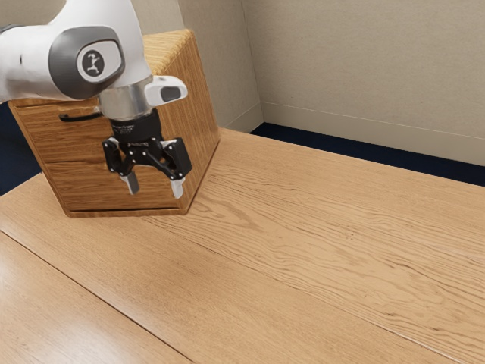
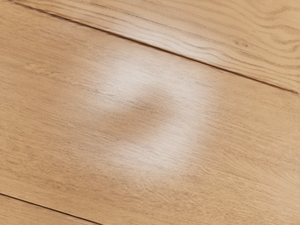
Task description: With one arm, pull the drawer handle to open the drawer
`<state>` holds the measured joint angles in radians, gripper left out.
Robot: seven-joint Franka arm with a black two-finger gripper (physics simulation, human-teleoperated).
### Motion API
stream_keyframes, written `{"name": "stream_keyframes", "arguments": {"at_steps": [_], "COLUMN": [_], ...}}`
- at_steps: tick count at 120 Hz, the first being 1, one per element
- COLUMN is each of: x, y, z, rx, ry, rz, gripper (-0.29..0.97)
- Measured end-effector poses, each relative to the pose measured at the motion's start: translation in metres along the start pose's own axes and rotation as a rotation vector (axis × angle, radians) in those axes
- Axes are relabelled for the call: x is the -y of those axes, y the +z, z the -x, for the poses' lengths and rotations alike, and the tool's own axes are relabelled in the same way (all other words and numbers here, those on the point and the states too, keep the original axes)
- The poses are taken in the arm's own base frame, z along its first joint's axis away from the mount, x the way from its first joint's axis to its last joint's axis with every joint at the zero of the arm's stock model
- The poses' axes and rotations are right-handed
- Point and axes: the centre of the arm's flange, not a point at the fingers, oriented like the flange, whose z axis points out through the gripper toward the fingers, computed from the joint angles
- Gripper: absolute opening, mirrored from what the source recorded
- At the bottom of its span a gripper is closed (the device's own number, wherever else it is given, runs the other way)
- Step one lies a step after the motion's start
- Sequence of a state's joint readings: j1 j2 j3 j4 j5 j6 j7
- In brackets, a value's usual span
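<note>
The wooden drawer box (image 1: 176, 91) sat on the surface (image 1: 318, 250), at the exterior view's left. Its dark handle (image 1: 79, 117) was up high. The fingers (image 1: 177, 186) hung open and empty, lower down. I think the arm was reaching. Next it should go up and grab the handle.

Your table (image 1: 318, 250): light grained wood, smooth, with a soft sheen. Your drawer cabinet (image 1: 189, 114): matching grained wood, matt; its handle (image 1: 79, 117) dark. Your gripper (image 1: 155, 186): black, matt.
</note>
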<state>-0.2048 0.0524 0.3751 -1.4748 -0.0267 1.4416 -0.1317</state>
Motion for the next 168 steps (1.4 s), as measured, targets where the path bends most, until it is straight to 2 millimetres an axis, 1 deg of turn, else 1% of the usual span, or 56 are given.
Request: {"name": "stream_keyframes", "arguments": {"at_steps": [7,13,19,25,28,34,37,42,47,57,65,80,86,92,100,110,116,122,127,138,146,159,168], "x": [-0.012,-0.018,-0.017,-0.01,-0.005,0.008,0.014,0.025,0.034,0.057,0.087,0.147,0.165,0.179,0.188,0.195,0.203,0.214,0.221,0.226,0.227,0.242,0.243], "y": [-0.001,-0.003,-0.003,-0.007,-0.016,-0.057,-0.071,-0.082,-0.086,-0.082,-0.079,-0.082,-0.083,-0.082,-0.078,-0.052,-0.044,-0.046,-0.049,-0.052,-0.049,-0.049,-0.049], "z": [0.0,0.0,-0.002,-0.002,0.001,0.022,0.03,0.036,0.036,0.03,0.025,0.026,0.027,0.027,0.026,0.022,0.025,0.031,0.033,0.031,0.027,0.025,0.019], "rx": [-0.018,-0.03,-0.038,-0.049,-0.065,-0.135,-0.157,-0.176,-0.187,-0.203,-0.221,-0.262,-0.272,-0.279,-0.282,-0.284,-0.304,-0.338,-0.375,-0.433,-0.464,-0.517,-0.549], "ry": [0.04,0.064,0.073,0.072,0.065,0.039,0.006,-0.076,-0.187,-0.418,-0.607,-0.931,-1.039,-1.135,-1.233,-1.318,-1.365,-1.416,-1.454,-1.518,-1.561,-1.649,-1.689], "rz": [-0.005,-0.001,0.008,0.024,0.037,0.08,0.099,0.122,0.134,0.085,0.05,0.061,0.069,0.073,0.084,0.116,0.151,0.186,0.206,0.244,0.268,0.298,0.315], "gripper": [0.68,0.68,0.68,0.68,0.68,0.68,0.68,0.68,0.68,0.68,0.68,0.68,0.68,0.68,0.68,0.68,0.68,0.68,0.68,0.68,0.68,0.68,0.68]}}
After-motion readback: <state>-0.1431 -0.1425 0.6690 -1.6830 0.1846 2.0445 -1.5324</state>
